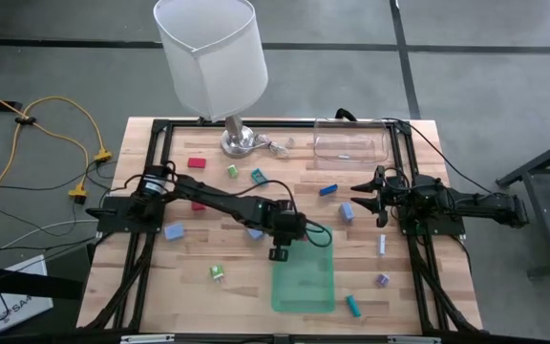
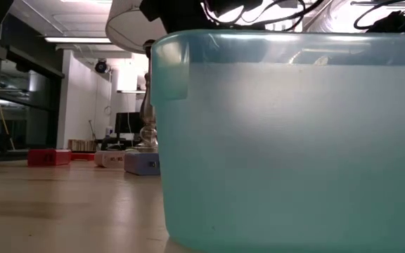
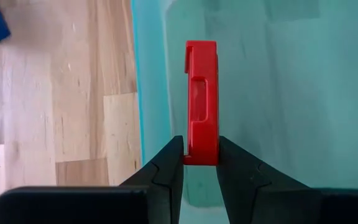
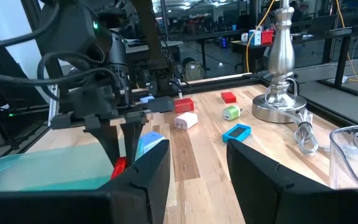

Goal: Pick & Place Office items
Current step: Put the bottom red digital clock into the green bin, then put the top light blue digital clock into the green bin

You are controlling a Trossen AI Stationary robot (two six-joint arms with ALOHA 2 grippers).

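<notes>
1. Holding a red clip (image 3: 202, 102), your left gripper (image 3: 201, 163) has its two dark fingers pressed against the piece's lower end; only the left wrist view shows that pinch plainly, with the clip standing out beyond the fingertips over the green tray (image 3: 291, 93).
2. From above you see where that grip sits: the left gripper (image 1: 279, 250) hangs at the tray's (image 1: 304, 287) far-left corner, but the clip itself is too small to make out there.
3. Your right wrist view adds the side angle: the red piece (image 4: 119, 165) shows low between the left arm's fingers, just above the tray's edge (image 4: 36, 171).
4. Your right gripper (image 1: 363, 203) waits at the table's right side, jaws partly apart with nothing between them; its own fingers (image 4: 143, 171) frame bare wood in its wrist view.
5. Other office items lie scattered on the table (image 1: 179, 277): a red block (image 1: 197, 163), a green piece (image 1: 232, 171), a teal clip (image 1: 257, 176), a blue piece (image 1: 328, 189), a pale blue block (image 1: 174, 231), a green clip (image 1: 217, 273), a white stick (image 1: 382, 246), a purple piece (image 1: 382, 280) and a teal stick (image 1: 353, 306).
6. The overhead and right wrist views show the clear container (image 1: 351, 143) at the back right, beside the lamp (image 1: 213, 57).
7. The low view is nearly filled by the tray's wall (image 2: 294, 140), and shows neither gripper.
</notes>
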